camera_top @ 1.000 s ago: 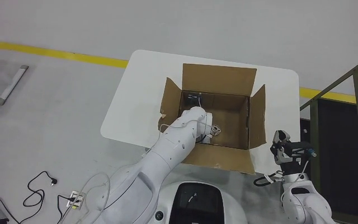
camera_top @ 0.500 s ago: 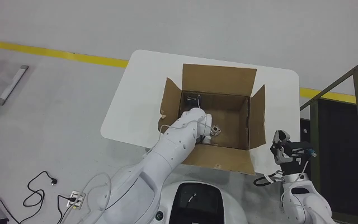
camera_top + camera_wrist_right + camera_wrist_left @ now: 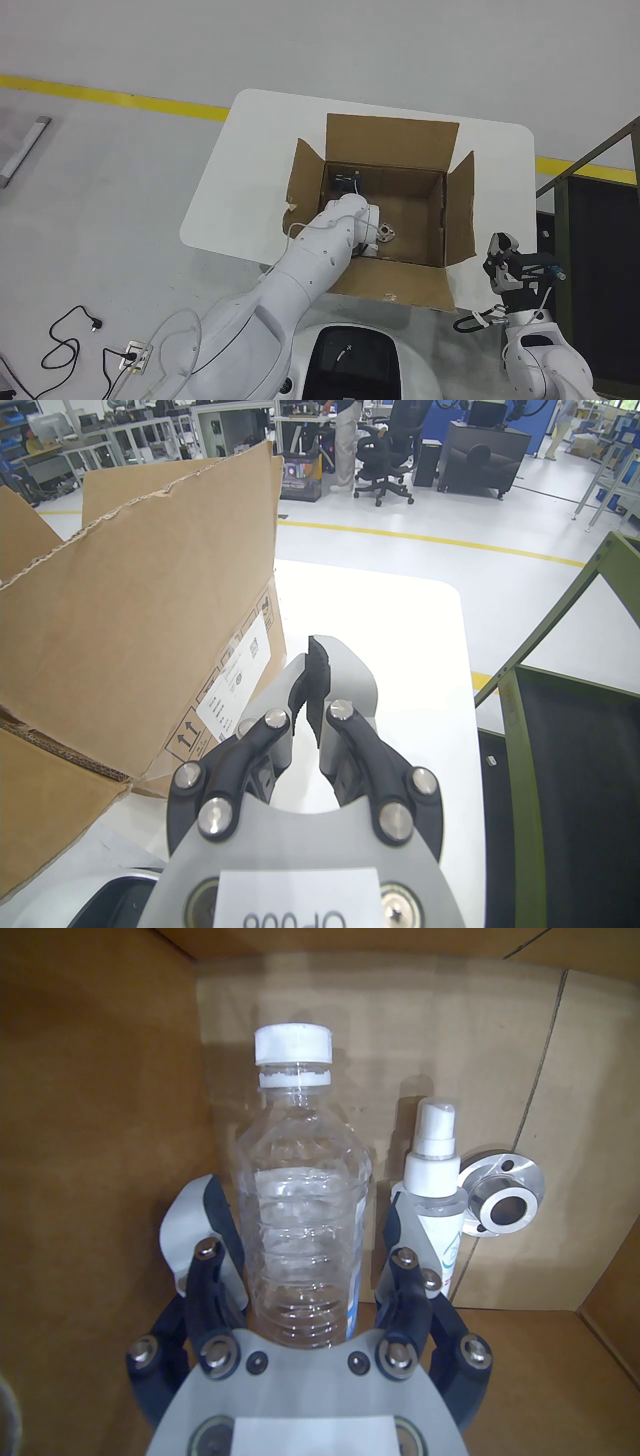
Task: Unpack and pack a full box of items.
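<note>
Cardboard box [image 3: 392, 140] sits open on the white table [image 3: 240, 170], all four flaps spread, and the left arm goes down into its near left corner. Inside, the left gripper [image 3: 300, 1203] straddles a clear plastic bottle [image 3: 295, 1148] with a white cap. Its jaws are spread, one finger [image 3: 220, 1223] against the bottle's side, the other just off it with a sliver of cardboard showing between. The bottle lies on its side. Just beside it, pointing the same way, is a small white spray bottle [image 3: 432, 1178], and just beyond that a round metal flange [image 3: 502, 1203], close to the box wall. The right gripper [image 3: 311, 685] hangs over the table's near right corner, outside the box and apart from it, pads pressed together with nothing between them
</note>
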